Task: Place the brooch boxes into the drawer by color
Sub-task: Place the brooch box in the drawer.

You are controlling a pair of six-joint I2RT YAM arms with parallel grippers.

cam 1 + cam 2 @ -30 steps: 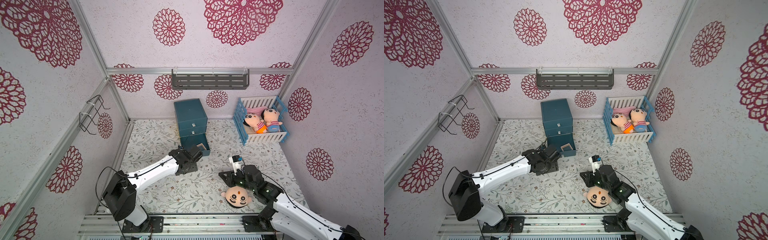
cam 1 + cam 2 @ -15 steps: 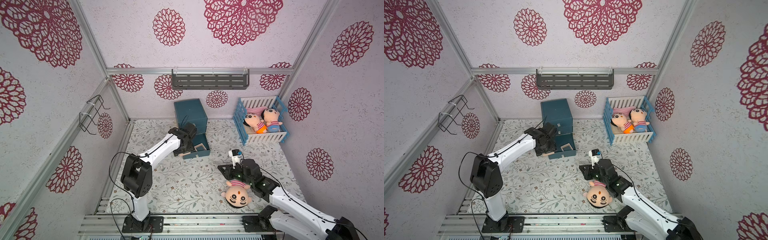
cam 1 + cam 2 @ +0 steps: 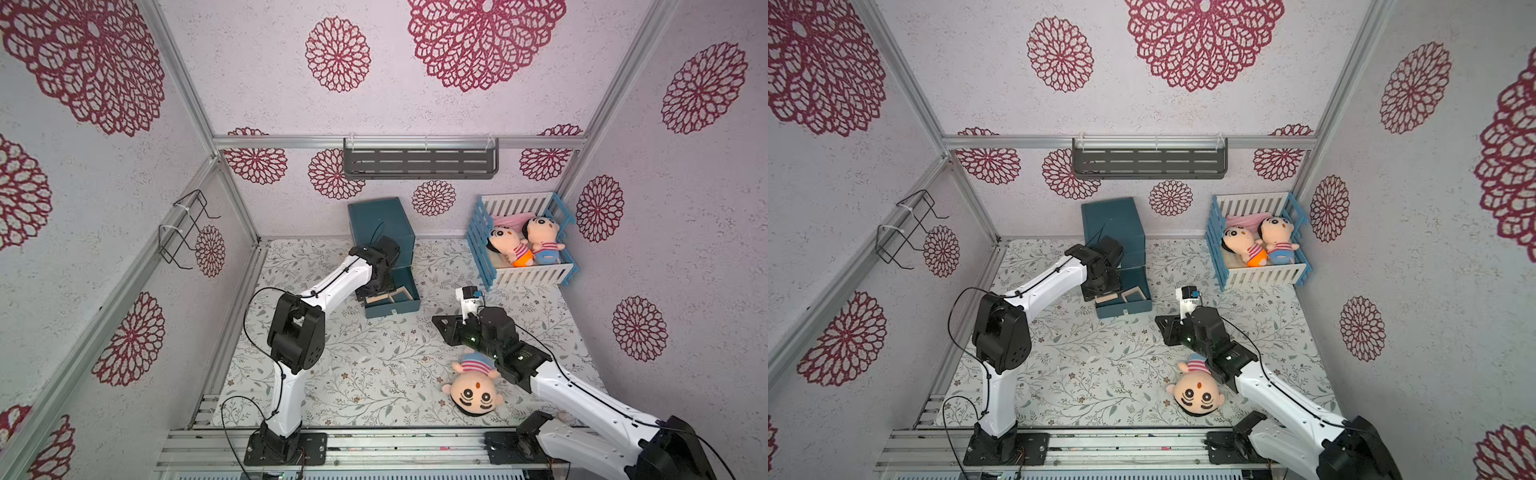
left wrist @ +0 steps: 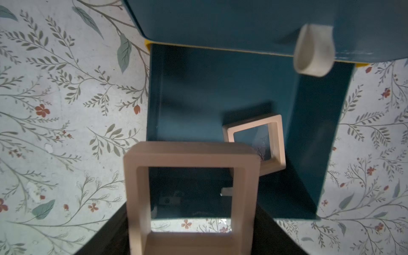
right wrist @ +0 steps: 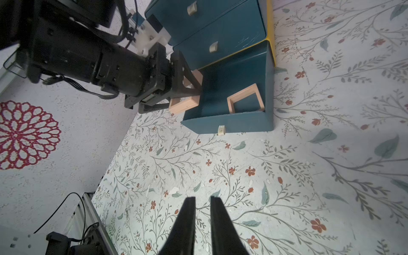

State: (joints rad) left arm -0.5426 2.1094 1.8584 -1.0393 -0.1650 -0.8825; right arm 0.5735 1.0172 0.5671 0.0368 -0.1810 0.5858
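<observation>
The blue cabinet's bottom drawer (image 3: 392,309) stands pulled open. One light wood-coloured brooch box (image 5: 231,105) leans inside it against a side wall, also seen in the left wrist view (image 4: 279,136). My left gripper (image 3: 376,291) hovers at the drawer's left edge, shut on a second light wood brooch box (image 4: 192,154) by two opposite sides. That held box (image 5: 184,103) sits half over the drawer wall. My right gripper (image 5: 202,199) hangs over bare table in front of the drawer, its fingers a narrow gap apart with nothing between them.
The cabinet (image 3: 380,218) has two shut upper drawers. A plush doll (image 3: 476,395) lies by my right arm near the front edge. A blue-and-white crib (image 3: 528,276) with two dolls stands back right. A grey shelf (image 3: 419,160) and a wire rack (image 3: 183,228) hang on the walls.
My left arm has swung from the middle of the table back to the open drawer, carrying the wood-coloured box. The right arm has shifted slightly forward; its fingers kept their gap.
</observation>
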